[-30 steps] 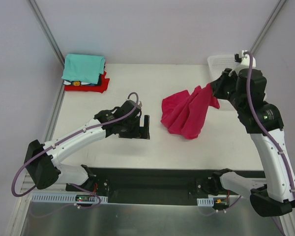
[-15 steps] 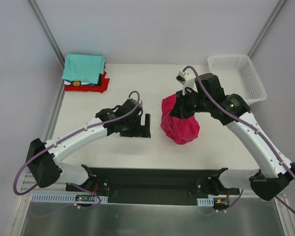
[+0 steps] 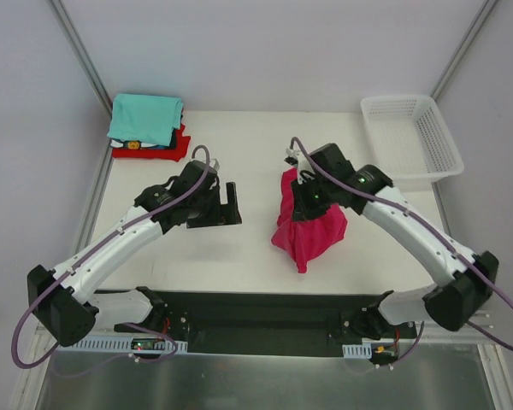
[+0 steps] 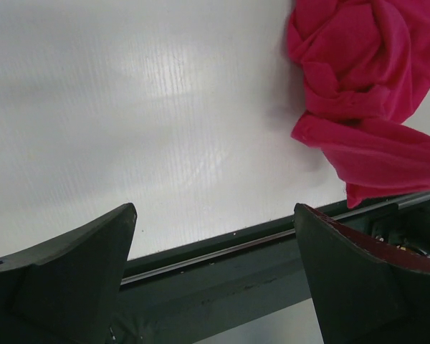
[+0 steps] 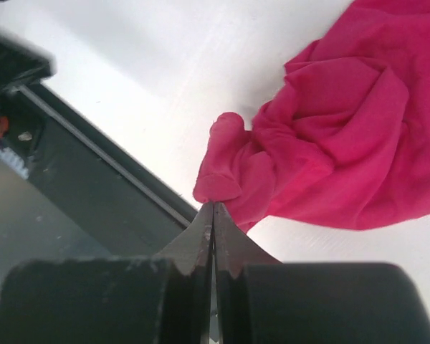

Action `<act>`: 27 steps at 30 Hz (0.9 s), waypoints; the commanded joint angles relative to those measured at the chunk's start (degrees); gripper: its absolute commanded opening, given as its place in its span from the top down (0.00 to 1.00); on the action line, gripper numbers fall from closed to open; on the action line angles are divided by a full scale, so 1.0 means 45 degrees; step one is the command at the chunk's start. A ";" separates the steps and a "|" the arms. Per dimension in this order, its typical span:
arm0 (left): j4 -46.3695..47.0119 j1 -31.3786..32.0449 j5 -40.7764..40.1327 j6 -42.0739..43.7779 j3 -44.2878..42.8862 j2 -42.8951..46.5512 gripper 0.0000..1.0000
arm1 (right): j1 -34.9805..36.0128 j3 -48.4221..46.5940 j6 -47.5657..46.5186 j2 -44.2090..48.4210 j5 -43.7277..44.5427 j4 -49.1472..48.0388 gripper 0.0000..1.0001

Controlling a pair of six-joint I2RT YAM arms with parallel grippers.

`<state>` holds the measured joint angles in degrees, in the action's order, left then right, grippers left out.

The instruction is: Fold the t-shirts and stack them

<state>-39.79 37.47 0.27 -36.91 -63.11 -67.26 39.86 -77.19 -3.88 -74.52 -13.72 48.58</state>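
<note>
The magenta-pink t-shirt (image 3: 309, 229) hangs crumpled in a bunch mid-table, its lower end resting on the white surface. My right gripper (image 3: 299, 190) is shut on a fold at the bunch's upper left; in the right wrist view the closed tips (image 5: 213, 205) pinch a small lobe of the pink cloth (image 5: 330, 136). My left gripper (image 3: 225, 205) stands open to the left of the shirt, apart from it, with nothing between its fingers (image 4: 64, 272); the pink shirt (image 4: 365, 93) shows at the upper right of that view. Folded teal (image 3: 145, 118) and red (image 3: 178, 145) t-shirts are stacked at the back left corner.
A white mesh basket (image 3: 410, 137) stands at the back right. The table's dark front rail (image 4: 222, 265) runs across the lower part of the left gripper's view. Metal frame posts (image 3: 81, 51) rise at the back corners.
The right arm swung the pink shirt from near the basket leftward and toward the front; the shirt now hangs bunched. The left gripper shifted a little left and back, still open.
</note>
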 commanded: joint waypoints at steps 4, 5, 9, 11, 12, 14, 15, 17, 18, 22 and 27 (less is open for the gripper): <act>-0.0298 0.0012 0.0467 0.0193 0.0294 -0.0424 0.08 | -0.0692 -0.1693 -0.0777 -0.3982 -0.0210 -0.0501 0.99; -0.0318 0.0012 0.0409 0.0213 0.0314 -0.0385 0.08 | -0.0886 -0.1849 -0.0740 -0.4315 -0.0620 -0.0560 0.99; -0.0318 -0.0007 0.0291 0.0408 0.0372 -0.0170 0.08 | -0.1044 -0.2398 -0.0603 -0.5663 -0.0547 -0.0911 0.99; -0.0357 -0.0046 0.0213 0.0486 0.0450 -0.0092 0.08 | -0.1044 -0.2359 -0.0486 -0.5764 -0.0623 -0.0970 0.93; -0.0396 -0.0085 0.0213 0.0486 0.0489 0.0044 0.08 | -0.1025 -0.2262 -0.0389 -0.5648 -0.0605 -0.0990 0.83; -0.0512 -0.0260 0.0193 0.0583 0.0625 0.0181 0.08 | -0.1025 -0.1639 -0.0252 -0.5317 -0.0701 -0.1145 0.51; -0.0610 -0.0358 0.0155 0.0661 0.0646 0.0337 0.08 | -0.0986 -0.1346 -0.0174 -0.5063 -0.0644 -0.1224 0.41; -0.0902 -0.0767 -0.0001 0.0798 0.0724 0.0513 0.08 | -0.0986 -0.0350 -0.0056 -0.4088 -0.0391 -0.1322 0.27; -0.1000 -0.0962 0.0017 0.0857 0.0724 0.0707 0.07 | -0.0966 0.0040 0.0099 -0.3698 -0.0312 -0.1322 0.18; -0.1333 -0.1725 0.0213 0.1170 0.0627 0.0846 0.07 | -0.0578 0.1623 0.0627 -0.1764 0.0604 -0.1070 0.10; -0.1373 -0.1765 0.0291 0.1151 0.0685 0.0865 0.07 | 0.0575 0.3748 0.2771 0.1126 0.2889 -0.0268 0.09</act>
<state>-44.12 29.54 1.21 -33.26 -60.18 -64.31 38.89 -65.65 0.12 -78.43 -9.10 44.23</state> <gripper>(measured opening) 0.929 0.910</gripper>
